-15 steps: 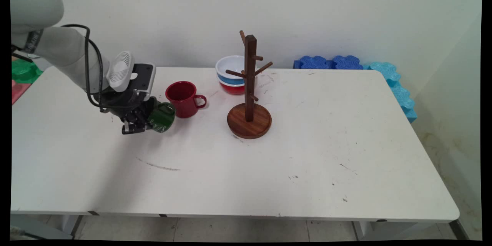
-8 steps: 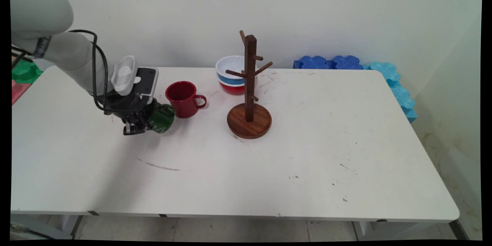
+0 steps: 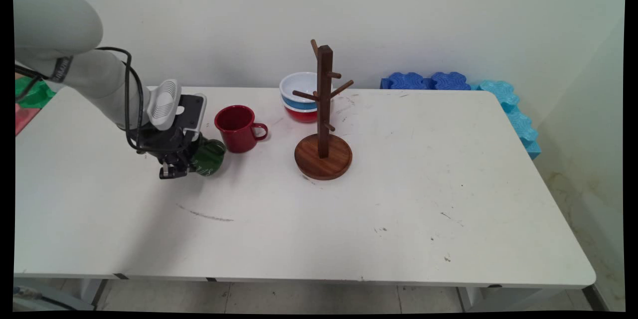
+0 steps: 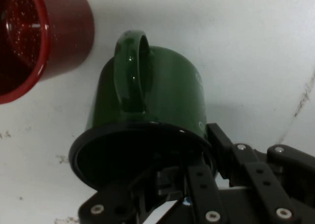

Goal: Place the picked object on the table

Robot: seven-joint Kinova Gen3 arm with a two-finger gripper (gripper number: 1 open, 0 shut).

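My gripper [image 3: 185, 161] is shut on the rim of a dark green mug [image 3: 209, 157], low over the table's left part. In the hand view the green mug [image 4: 162, 96] points away from me with its handle on top. One finger sits inside the mouth and the other outside its wall, with the gripper [image 4: 206, 156] at the rim. A red mug [image 3: 237, 127] stands upright just right of and behind the green one, a small gap between them. The red mug [image 4: 42, 34] shows at the upper left of the hand view.
A wooden mug tree [image 3: 323, 109] with bare pegs stands mid-table on a round base. Stacked bowls [image 3: 299, 95] sit behind it. Blue foam pieces [image 3: 428, 80] lie along the far right edge, and green and red things [image 3: 27, 94] at the far left.
The gripper with the green mug has sunk a little and shifted slightly left. The mug has hardly turned, and its handle is still on the side towards the red mug.
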